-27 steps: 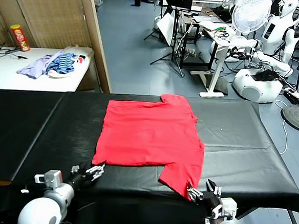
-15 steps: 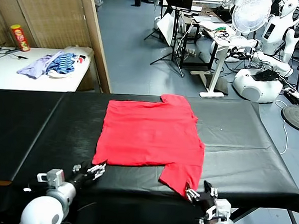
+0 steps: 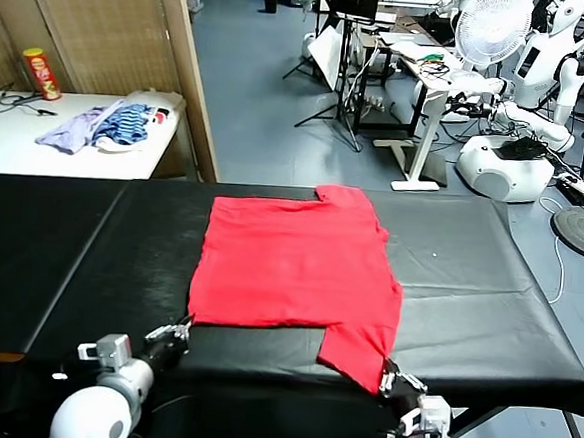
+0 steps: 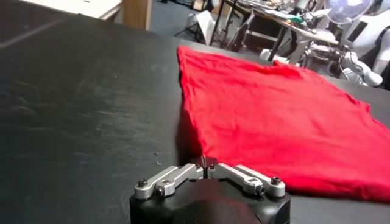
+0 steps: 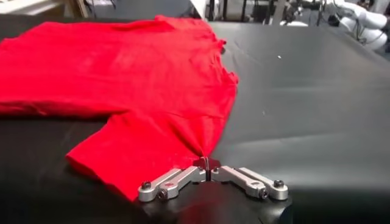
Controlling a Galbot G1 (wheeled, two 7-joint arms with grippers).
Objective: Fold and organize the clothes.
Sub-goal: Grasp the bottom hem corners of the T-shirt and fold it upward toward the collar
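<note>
The red T-shirt [image 3: 293, 269] lies spread flat in the middle of the head view, on the black table [image 3: 79, 254]. At lower left, the left gripper [image 3: 177, 330] has its fingers pinched together on the shirt's near left corner, as the left wrist view shows [image 4: 204, 163]. At lower right, the right gripper [image 3: 391, 374] is clamped on the sleeve's right edge. A heap of lilac and striped garments [image 3: 103, 126], seemingly untouched, sits on the white table [image 3: 36, 146] at upper left
</note>
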